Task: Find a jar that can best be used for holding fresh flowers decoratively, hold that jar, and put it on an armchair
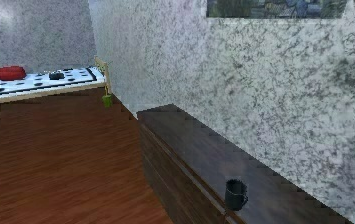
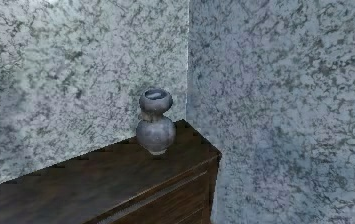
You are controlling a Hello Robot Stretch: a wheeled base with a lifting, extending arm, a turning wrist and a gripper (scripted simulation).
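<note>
upright grey jar [image 2: 156,122] near the far corner of the dark dresser [image 2: 85,185], close to the wall [image 2: 75,80], long axis vertical, out on the arm's side; cannot tell the jaws' state, nor which way the jar lies from them.

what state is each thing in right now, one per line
vase: upright on the dresser, near the wall corner
dark cup: upright on the long cabinet
red pillow: lying on the bed
potted plant: upright on the floor beside the bed
</note>
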